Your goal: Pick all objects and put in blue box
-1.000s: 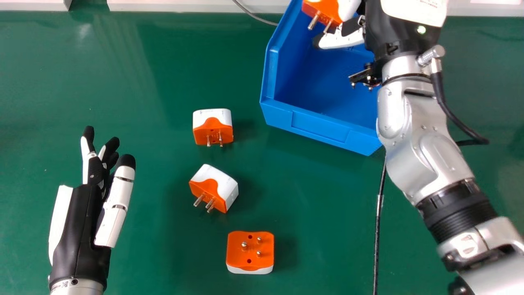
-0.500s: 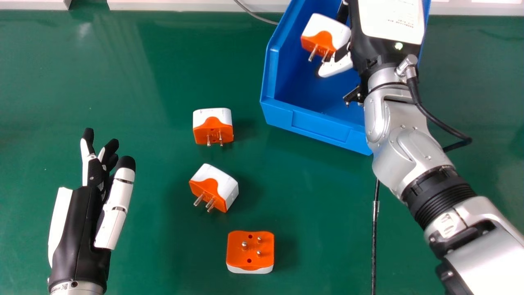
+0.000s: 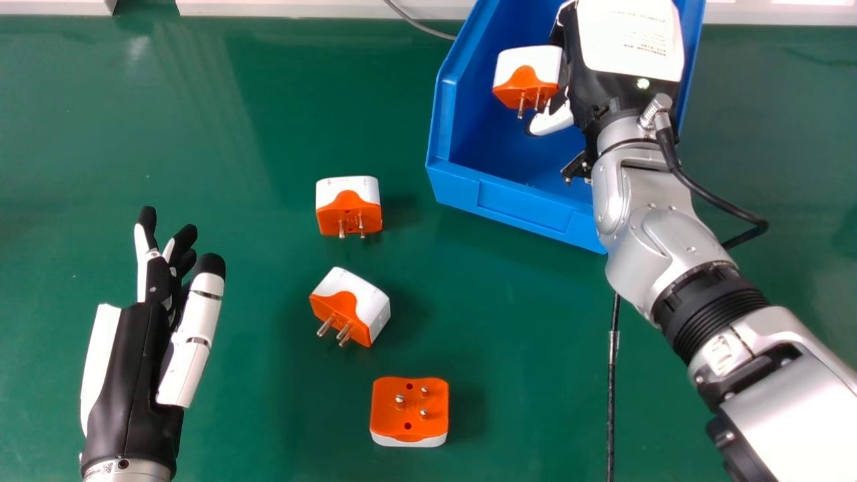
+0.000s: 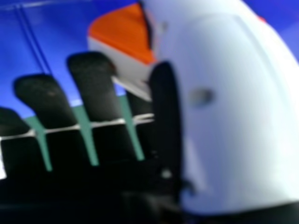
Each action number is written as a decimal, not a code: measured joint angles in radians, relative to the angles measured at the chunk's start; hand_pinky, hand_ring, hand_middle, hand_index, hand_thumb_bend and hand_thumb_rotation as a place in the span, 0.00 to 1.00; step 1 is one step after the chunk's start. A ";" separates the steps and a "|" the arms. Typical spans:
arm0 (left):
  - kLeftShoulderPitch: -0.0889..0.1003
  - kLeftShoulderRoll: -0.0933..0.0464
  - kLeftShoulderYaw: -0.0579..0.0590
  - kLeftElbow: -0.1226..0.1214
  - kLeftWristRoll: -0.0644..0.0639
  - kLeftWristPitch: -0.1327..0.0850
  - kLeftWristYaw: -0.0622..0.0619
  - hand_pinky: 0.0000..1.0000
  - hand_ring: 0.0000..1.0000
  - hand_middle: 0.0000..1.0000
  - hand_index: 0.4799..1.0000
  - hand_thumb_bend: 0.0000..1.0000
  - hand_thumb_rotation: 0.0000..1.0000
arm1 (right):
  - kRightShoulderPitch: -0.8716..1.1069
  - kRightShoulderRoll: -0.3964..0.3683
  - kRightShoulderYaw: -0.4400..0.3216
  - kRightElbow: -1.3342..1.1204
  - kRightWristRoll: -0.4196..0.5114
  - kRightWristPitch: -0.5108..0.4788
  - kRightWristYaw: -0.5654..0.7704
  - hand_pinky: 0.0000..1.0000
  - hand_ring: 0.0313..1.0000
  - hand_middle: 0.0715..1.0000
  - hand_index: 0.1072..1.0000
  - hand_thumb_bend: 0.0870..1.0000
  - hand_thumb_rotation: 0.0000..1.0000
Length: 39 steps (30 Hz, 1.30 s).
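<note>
My right hand (image 3: 629,40) hangs over the blue box (image 3: 527,215) at the back, its thumb and fingers pinching an orange and white plug adapter (image 3: 527,72) with pins facing the near side. In the right hand view, this adapter (image 4: 124,35) sits at the fingertips beside the thumb of my right hand (image 4: 96,88). On the green table stand an adapter (image 3: 349,206) left of the box, another, turned askew (image 3: 351,306), nearer, and a third (image 3: 409,410), pins up, near the front. My left hand (image 3: 134,375) is open and empty at the left.
A dark cable (image 3: 612,375) runs along the table below the box, partly under the right arm. Another thin cable (image 3: 418,25) reaches the box's back left side. White edging (image 3: 321,8) lines the far side of the table.
My right hand has come left and toward the near side, carrying the adapter lower over the box's inside; the adapter has turned more level. My left hand has barely shifted.
</note>
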 measured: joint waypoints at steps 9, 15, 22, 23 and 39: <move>-0.001 0.000 -0.001 0.000 0.002 0.000 0.000 0.93 0.97 0.97 0.96 0.32 0.87 | 0.002 0.001 0.033 -0.053 0.004 0.072 0.013 0.84 0.95 0.97 0.95 0.46 0.52; 0.000 -0.001 -0.002 -0.001 0.001 0.000 0.000 0.93 0.97 0.97 0.96 0.33 0.87 | 0.042 0.001 0.031 -0.145 0.019 0.100 0.021 0.97 0.99 1.00 0.99 0.48 0.55; 0.000 -0.001 -0.002 -0.005 0.001 0.000 0.001 0.93 0.96 0.97 0.96 0.33 0.87 | 0.105 -0.001 0.029 -0.247 0.021 0.115 0.026 1.00 1.00 1.00 1.00 0.53 0.50; 0.000 -0.001 -0.002 -0.006 0.001 0.000 0.000 0.93 0.96 0.97 0.96 0.33 0.87 | 0.119 -0.003 0.028 -0.268 0.021 0.118 0.027 1.00 1.00 1.00 1.00 0.53 0.49; 0.030 0.000 0.001 -0.027 0.000 0.003 -0.002 0.91 0.96 0.96 0.95 0.34 0.85 | 0.604 -0.047 0.061 -0.883 -0.044 0.136 0.097 1.00 1.00 1.00 1.00 0.48 0.40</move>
